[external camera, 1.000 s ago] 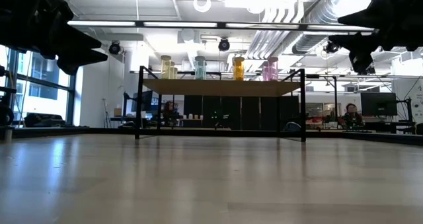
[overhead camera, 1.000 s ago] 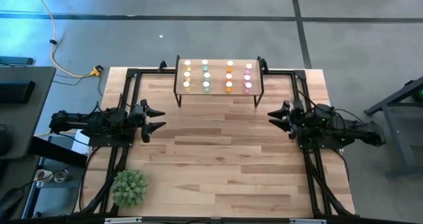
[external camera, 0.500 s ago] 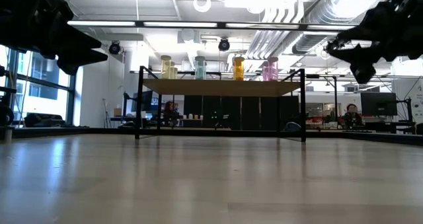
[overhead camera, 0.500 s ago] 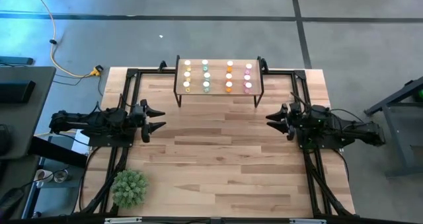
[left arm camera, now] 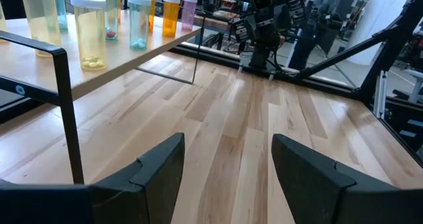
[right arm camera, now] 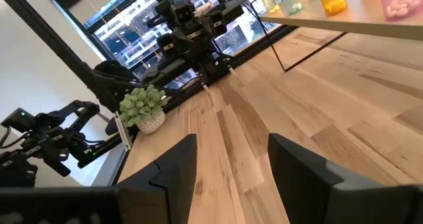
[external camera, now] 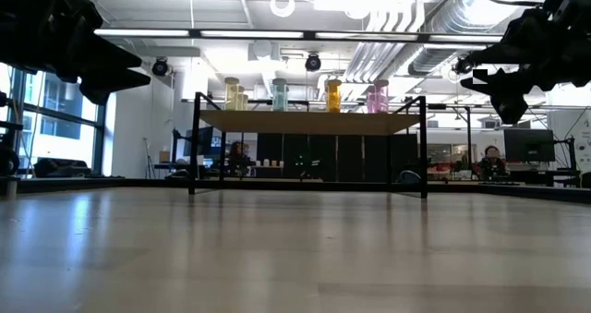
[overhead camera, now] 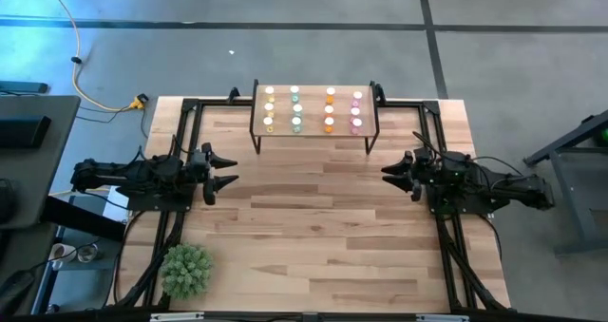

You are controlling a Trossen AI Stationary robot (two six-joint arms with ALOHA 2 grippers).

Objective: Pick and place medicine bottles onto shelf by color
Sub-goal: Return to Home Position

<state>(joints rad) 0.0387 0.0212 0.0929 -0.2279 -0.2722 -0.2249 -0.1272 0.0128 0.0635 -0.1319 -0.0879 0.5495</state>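
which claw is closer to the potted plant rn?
Left. The left claw hangs by the left edge, same side as the potted plant; the right claw is across the table at the right edge.

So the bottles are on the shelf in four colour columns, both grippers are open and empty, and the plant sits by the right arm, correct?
Not quite: the high view shows the green plant at the table corner on the left arm's side. The rest holds: medicine bottles on the shelf in four colour columns, left gripper and right gripper open and empty.
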